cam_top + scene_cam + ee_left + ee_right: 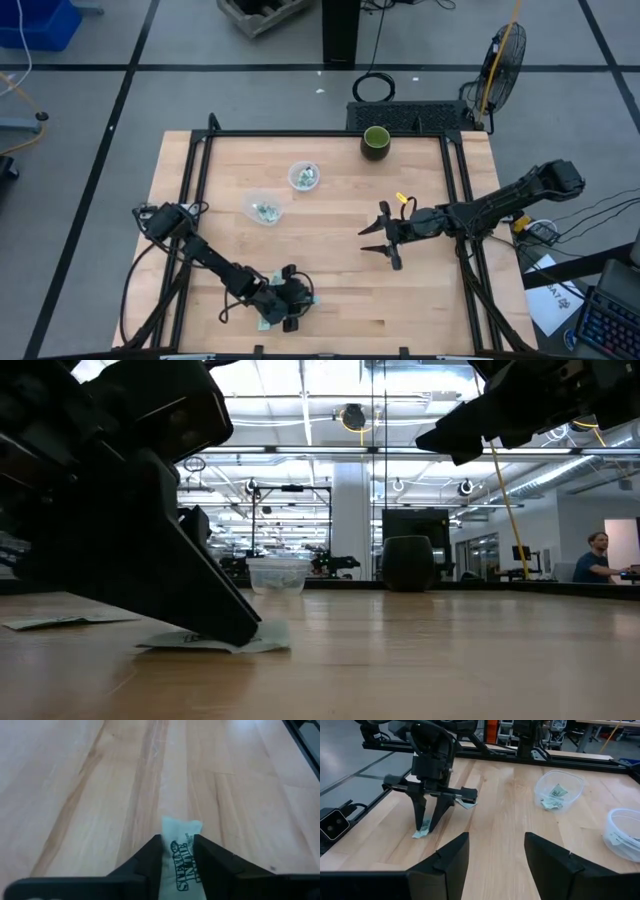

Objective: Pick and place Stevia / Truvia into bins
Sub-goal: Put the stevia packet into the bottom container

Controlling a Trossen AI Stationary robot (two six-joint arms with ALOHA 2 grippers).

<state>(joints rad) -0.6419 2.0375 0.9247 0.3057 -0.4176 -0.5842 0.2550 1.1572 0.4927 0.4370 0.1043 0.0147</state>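
Two fingers of my left gripper (177,857) pinching Stevia sachet (181,851) flat on table (340,290), near front edge. Right gripper (381,240) hovering mid-table, jaws spread, empty. Farther back, both bins: clear tub (265,208), round cup (304,177), sachets inside.

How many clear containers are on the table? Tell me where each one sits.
2. The round cup stands left of the green cup; the wider tub sits beside it, toward the left front. None seems hidden.

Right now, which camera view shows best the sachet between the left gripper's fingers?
The left wrist view: the sachet fills the gap between the fingers, print readable. The right wrist view shows it small under the left gripper; the low view shows only its edge; the high view barely shows it.
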